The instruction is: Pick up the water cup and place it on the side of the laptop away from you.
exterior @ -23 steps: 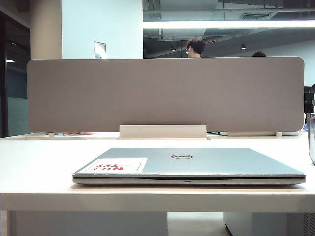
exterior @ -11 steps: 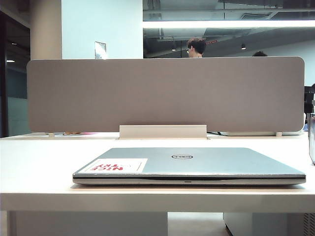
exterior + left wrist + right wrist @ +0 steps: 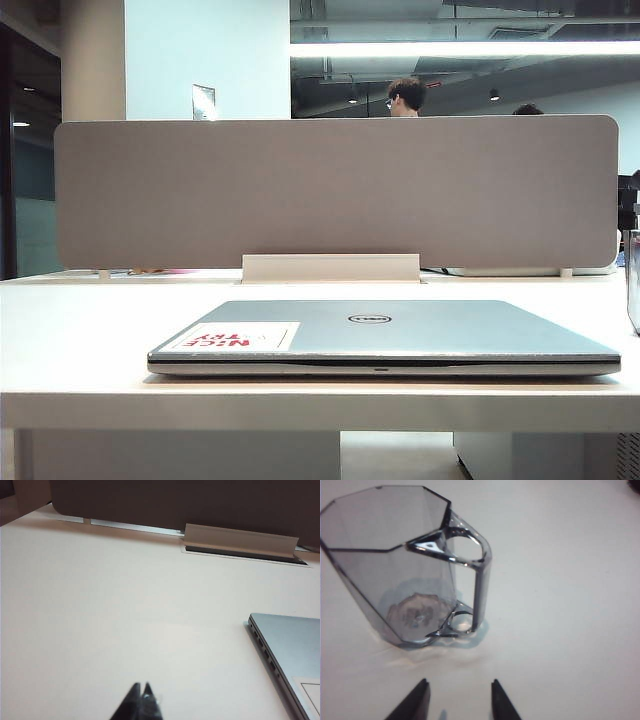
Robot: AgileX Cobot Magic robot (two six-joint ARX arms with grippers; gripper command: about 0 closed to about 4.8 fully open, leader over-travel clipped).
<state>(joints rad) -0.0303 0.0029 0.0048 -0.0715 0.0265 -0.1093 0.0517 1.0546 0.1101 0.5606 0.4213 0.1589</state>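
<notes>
Right claw (image 3: 456, 700) hangs spread just short of the water cup (image 3: 405, 565), which stands ungrasped on the surface (image 3: 60, 330) beside the closed laptop (image 3: 400, 330), so lifting and placing remain, while the left claw (image 3: 141, 698) idles pressed together near the laptop.

I see a big white table (image 3: 80, 330) with a wide grey fabric divider wall (image 3: 335, 190) standing at its back. A dark-haired person (image 3: 405, 97) is behind it.
</notes>
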